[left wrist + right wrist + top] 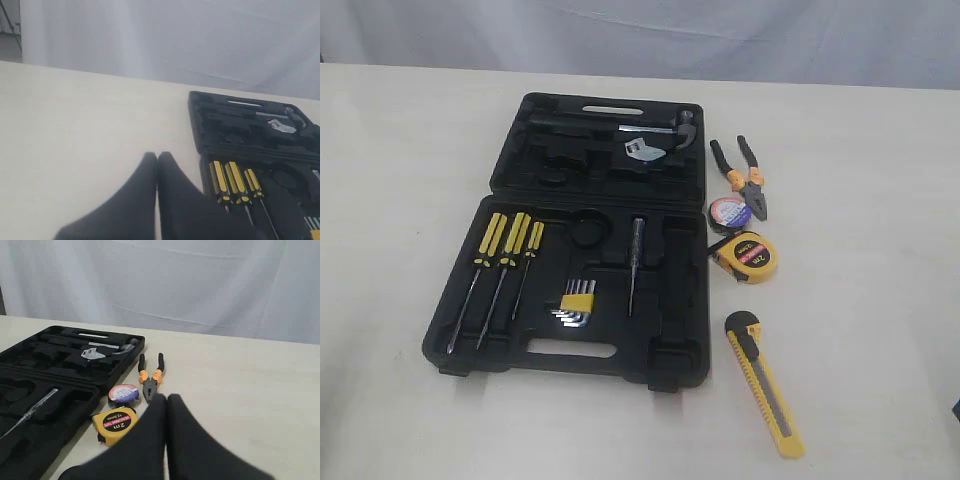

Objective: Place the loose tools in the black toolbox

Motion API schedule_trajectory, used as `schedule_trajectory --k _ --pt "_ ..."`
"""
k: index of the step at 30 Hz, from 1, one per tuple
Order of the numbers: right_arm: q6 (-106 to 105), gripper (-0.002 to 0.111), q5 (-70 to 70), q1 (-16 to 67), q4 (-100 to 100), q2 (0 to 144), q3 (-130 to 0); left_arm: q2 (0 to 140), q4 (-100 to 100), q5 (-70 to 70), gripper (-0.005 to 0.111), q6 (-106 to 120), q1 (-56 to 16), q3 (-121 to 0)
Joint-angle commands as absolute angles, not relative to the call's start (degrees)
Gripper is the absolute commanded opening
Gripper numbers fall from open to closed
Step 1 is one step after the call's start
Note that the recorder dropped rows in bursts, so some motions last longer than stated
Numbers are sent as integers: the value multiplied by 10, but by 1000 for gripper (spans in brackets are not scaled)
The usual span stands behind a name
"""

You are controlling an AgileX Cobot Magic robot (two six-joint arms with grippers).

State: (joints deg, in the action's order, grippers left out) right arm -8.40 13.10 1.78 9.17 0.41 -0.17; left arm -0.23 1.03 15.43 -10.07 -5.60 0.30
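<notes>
On the worktop, centre: black toolbox (660,352) lying open; hard moulded plastic, matte, full of shaped recesses.
Lower half: three screwdrivers (507,240) with ribbed yellow-and-black handles and thin steel shafts; hex key set (577,305) fanned in its slot; slim clear-handled screwdriver (634,262).
Lid half: hammer (655,128) and silvery wrench (638,149) seated in their recesses.
Pliers (745,178): outside the box, beside the lid's right edge; black-and-orange grips spread in a V, dark steel nose.
Tape roll (729,213): round, dark, glossy, blue-white label; flat on the worktop between pliers and tape measure.
Tape measure (750,256): squat yellow-black casing, round label marked 2m; just beside the box's right edge.
Utility knife (765,385): long, flat, yellow with black tip; loose near the box's front right corner, apart from the other three.
Left fingers (140,200): black, smooth, tapered; pressed together, empty, over bare worktop beside the screwdriver side of the box.
Right fingers (150,440): black, tapered; shut tight, empty, near tape measure and pliers.
Worktop (400,200): pale cream, matte, faint grain.
Room: white cloth backdrop (620,30) in soft folds.
</notes>
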Motion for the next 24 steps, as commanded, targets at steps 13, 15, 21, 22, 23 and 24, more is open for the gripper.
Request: schedule_trajectory --k 13,15,21,22,23,24 --pt "-84 -1 129 15 91 0 0 0 8 155 0 -100 -59 0" --pt "-84 -1 129 15 91 0 0 0 8 154 0 -100 -59 0" --pt "-76 -1 49 15 92 0 0 0 8 154 0 -100 -59 0" --pt "-56 -1 30 15 102 0 0 0 8 154 0 -100 -59 0" --pt "-36 -1 18 15 114 0 0 0 8 154 0 -100 -59 0" --pt "-15 -1 8 15 127 0 0 0 8 154 0 -100 -59 0"
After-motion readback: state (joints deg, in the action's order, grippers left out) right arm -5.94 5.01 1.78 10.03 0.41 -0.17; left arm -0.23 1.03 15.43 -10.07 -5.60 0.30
